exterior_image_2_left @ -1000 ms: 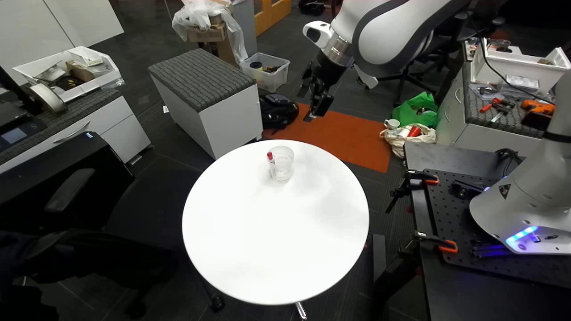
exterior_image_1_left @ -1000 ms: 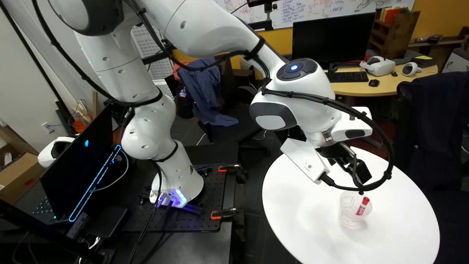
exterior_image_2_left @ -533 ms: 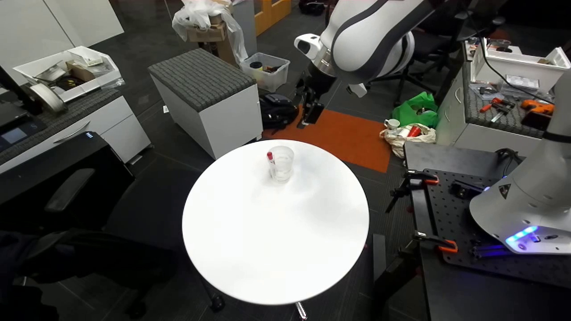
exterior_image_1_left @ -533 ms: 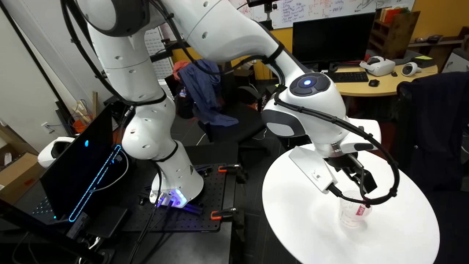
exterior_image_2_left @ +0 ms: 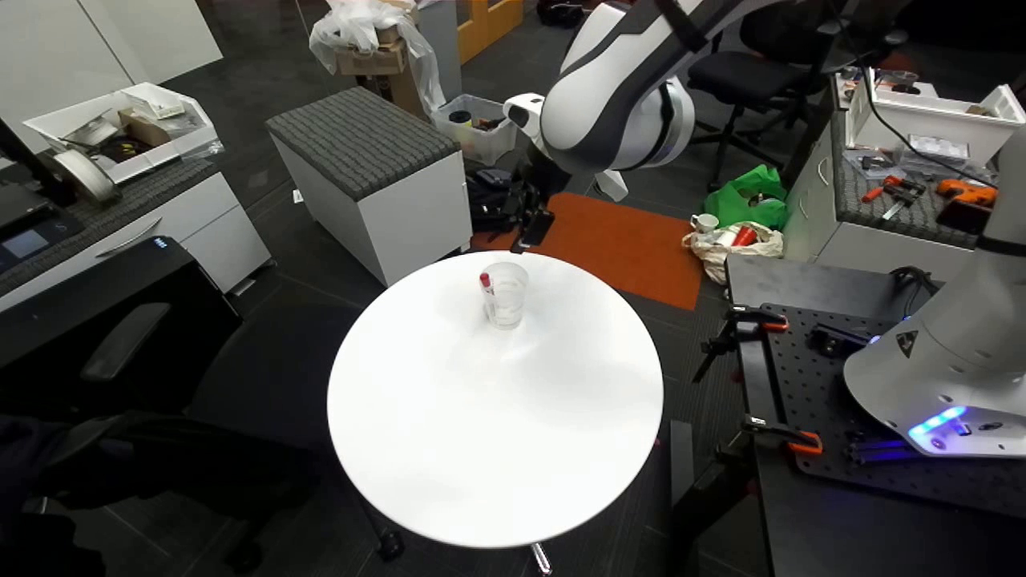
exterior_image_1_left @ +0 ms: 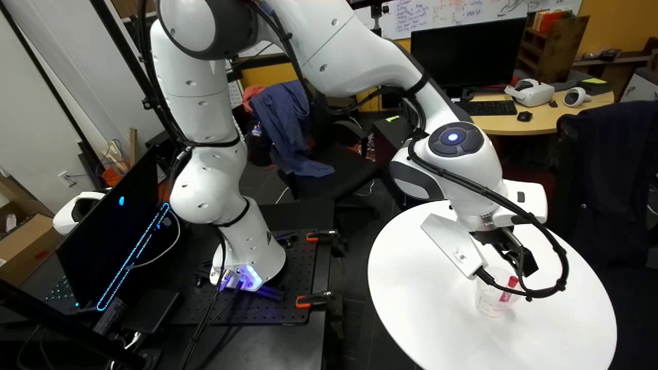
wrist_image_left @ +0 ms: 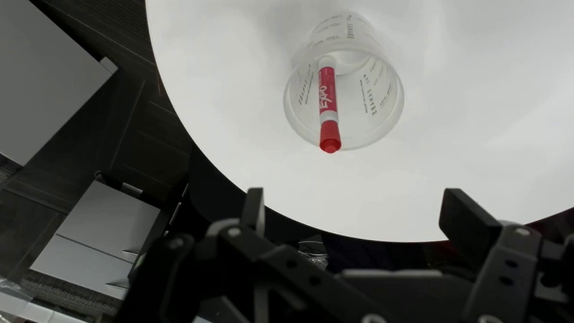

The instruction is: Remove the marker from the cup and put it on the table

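Observation:
The red marker point(wrist_image_left: 328, 98) stands tilted inside the clear cup point(wrist_image_left: 370, 96), its red cap up at the rim and its lower end at the bottom. The cup stands upright on the round white table point(wrist_image_left: 484, 112). In both exterior views the marker point(exterior_image_1_left: 510, 289) point(exterior_image_2_left: 486, 284) and cup point(exterior_image_1_left: 489, 303) point(exterior_image_2_left: 508, 303) show near one side of the table point(exterior_image_1_left: 421, 293) point(exterior_image_2_left: 497, 433). My gripper point(wrist_image_left: 352, 202) is open and empty, its fingers wide apart. It point(exterior_image_2_left: 531, 228) hovers above and beside the cup, apart from it. A cable loop partly covers the cup in an exterior view.
A dark chair point(exterior_image_1_left: 601, 195) stands close beside the table. A black bench point(exterior_image_2_left: 874, 513) with orange clamps point(exterior_image_2_left: 801, 442) carries the robot base. A grey-topped cabinet point(exterior_image_2_left: 365, 144) stands behind the table. A black cable loop point(exterior_image_1_left: 558, 252) hangs from my wrist.
The arm has reached out and lowered, bringing the gripper closer to the cup over the last second. The marker and cup have not moved.

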Motion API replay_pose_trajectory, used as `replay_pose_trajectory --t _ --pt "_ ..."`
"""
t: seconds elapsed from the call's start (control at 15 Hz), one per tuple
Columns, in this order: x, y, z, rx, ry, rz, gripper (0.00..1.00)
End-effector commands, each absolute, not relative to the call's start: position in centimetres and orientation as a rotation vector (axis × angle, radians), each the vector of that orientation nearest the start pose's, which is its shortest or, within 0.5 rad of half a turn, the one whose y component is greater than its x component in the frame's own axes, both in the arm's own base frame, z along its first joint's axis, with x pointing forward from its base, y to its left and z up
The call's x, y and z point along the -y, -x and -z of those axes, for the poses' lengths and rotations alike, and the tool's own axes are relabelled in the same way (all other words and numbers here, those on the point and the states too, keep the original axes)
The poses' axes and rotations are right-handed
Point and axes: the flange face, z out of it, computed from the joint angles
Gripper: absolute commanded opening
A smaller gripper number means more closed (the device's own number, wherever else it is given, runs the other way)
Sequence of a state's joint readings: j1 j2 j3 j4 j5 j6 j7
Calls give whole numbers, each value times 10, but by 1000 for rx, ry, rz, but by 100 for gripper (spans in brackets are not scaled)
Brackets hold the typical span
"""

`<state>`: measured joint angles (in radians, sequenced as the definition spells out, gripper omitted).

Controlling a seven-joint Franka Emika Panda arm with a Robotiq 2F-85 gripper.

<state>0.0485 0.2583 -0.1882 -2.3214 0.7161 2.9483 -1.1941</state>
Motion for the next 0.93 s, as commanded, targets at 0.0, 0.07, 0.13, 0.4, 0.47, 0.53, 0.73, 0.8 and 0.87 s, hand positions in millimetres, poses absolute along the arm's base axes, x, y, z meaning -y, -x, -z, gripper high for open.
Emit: replay_pose_trajectory --t 0.0,0.07,0.13,0.4,0.47,0.53,0.73,0.8,0.87 --pt "122 -545 -245 603 3088 690 98" --pt "123 -546 -242 599 3092 685 93" --pt "123 -547 -237 599 3095 680 93" --pt "123 -548 -228 597 3112 674 85" --pt "122 -548 -226 598 3112 673 83" --pt "120 -548 -225 599 3112 673 81" --pt "115 -549 -221 611 3104 669 73" --pt "113 -549 -219 616 3100 665 72" --pt "112 -549 -218 618 3096 662 70"
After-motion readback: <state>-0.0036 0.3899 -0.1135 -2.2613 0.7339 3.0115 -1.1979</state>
